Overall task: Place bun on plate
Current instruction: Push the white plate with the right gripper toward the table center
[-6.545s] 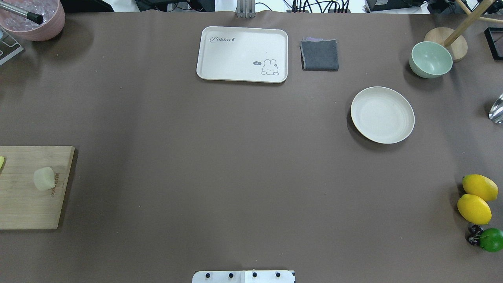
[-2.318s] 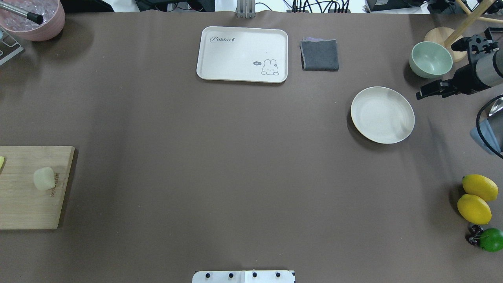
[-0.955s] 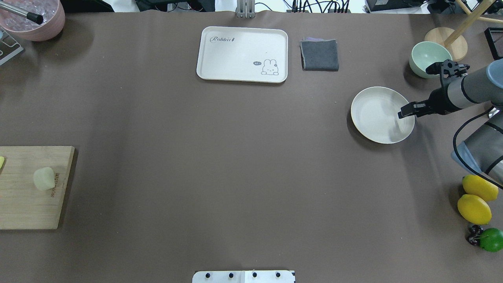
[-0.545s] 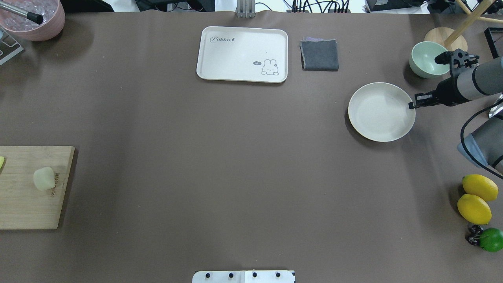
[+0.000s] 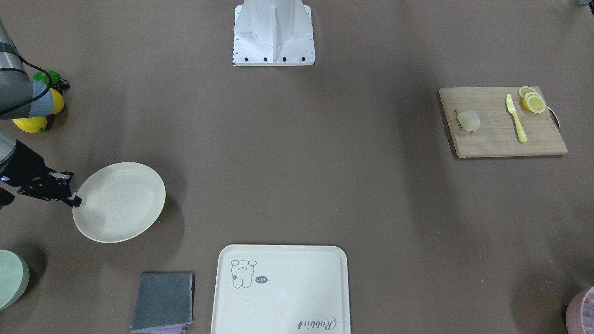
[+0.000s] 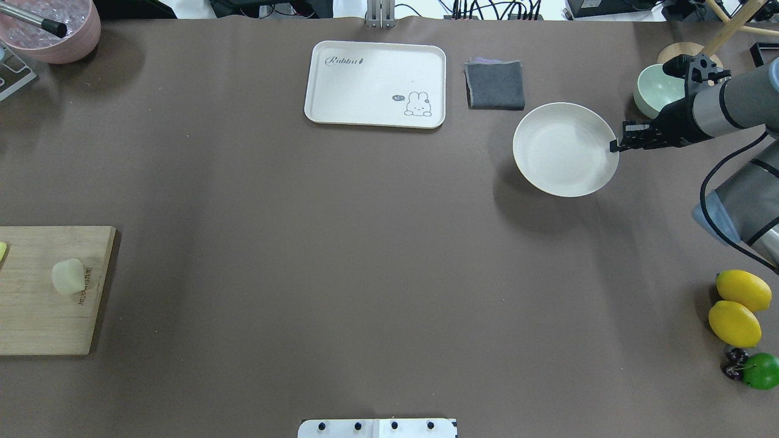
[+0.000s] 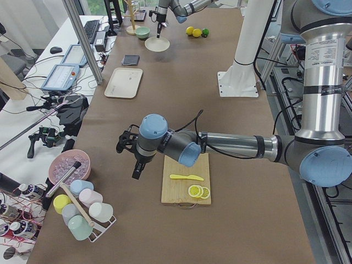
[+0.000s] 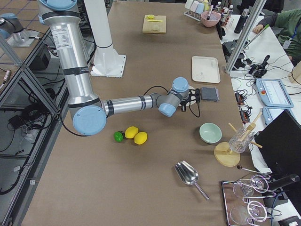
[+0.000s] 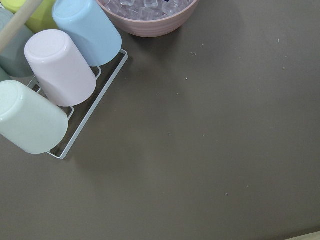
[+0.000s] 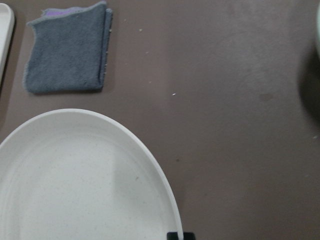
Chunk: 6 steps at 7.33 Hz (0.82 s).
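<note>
Right pincer [image 6: 614, 146] is clamped on the rim of the plate [image 6: 563, 152], gripping the edge nearest its own arm. The right wrist view shows a dark fingertip over that rim. The plate's shadow falls offset on the desk [image 6: 341, 243], so the plate hangs clear of the surface. It is well apart from the cutting board [image 6: 36, 322], toward the other end of the desk. The bun [image 6: 68, 277] lies on the cutting board, near the board's edge that faces the plate. A yellow knife [image 5: 516, 118] and lemon slices [image 5: 532, 101] lie on the same board, on the side away from the plate. Left pincer [image 7: 136, 170] hangs above the desk just beside the cutting board. Only the side view shows it, and I cannot tell whether it is wide or narrow.
</note>
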Tool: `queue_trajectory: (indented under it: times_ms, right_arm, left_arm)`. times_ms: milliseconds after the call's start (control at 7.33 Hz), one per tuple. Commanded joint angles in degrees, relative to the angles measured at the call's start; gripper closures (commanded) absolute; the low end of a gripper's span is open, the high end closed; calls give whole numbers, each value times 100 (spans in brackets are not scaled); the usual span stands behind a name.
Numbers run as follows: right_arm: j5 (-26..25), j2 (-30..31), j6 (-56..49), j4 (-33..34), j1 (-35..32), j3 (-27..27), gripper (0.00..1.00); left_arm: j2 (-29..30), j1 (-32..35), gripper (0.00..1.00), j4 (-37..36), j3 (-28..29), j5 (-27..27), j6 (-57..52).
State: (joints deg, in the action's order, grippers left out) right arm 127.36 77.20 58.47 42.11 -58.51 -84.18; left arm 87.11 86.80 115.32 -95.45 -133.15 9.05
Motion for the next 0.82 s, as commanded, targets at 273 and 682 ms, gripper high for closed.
queue_trajectory:
  times_ms: [273,682]
  right_arm:
    - [-1414,-555,1542,147,1682,-600,100]
    - [-2011,-1696,1755,1549,2281,-591,100]
  left_arm:
    - [-18,3,1,17,8,9,0]
    - [-27,3,1,8,17,9,9]
